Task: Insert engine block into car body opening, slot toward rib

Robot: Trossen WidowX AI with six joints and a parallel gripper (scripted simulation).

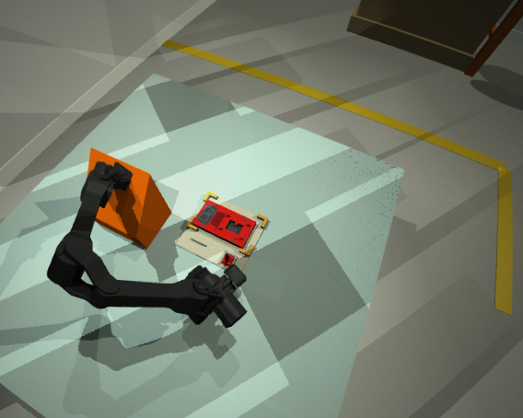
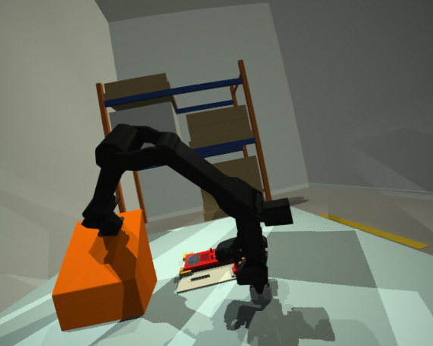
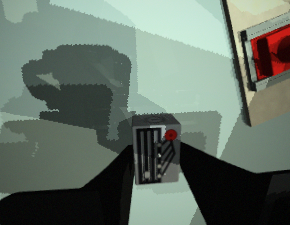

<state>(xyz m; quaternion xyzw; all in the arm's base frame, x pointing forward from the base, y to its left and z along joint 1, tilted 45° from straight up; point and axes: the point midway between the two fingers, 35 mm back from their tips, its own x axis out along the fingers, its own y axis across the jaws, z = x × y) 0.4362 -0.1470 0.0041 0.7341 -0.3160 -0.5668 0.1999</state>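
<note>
The engine block [image 2: 261, 295] [image 3: 156, 161] is a small grey block with black grooves and a red dot on the face toward the wrist camera. My gripper [image 3: 155, 148] is shut on it, a black fingertip against each side. In the exterior view it is low over the table, right of the board; a gap below it cannot be judged. The top view hides the block behind the arm. The red car body [image 1: 218, 230] [image 2: 207, 261] lies flat on the cream board, its dark square opening [image 1: 235, 226] uncovered in the top view.
The cream board [image 1: 214, 253] [image 2: 215, 280] [image 3: 257, 106] has yellow corner brackets and a dark slot. A small red part [image 1: 227, 260] in a grey-edged holder sits on its near corner, close to the arm. The orange box [image 1: 160, 216] [image 2: 89, 305] stands under the arm's base.
</note>
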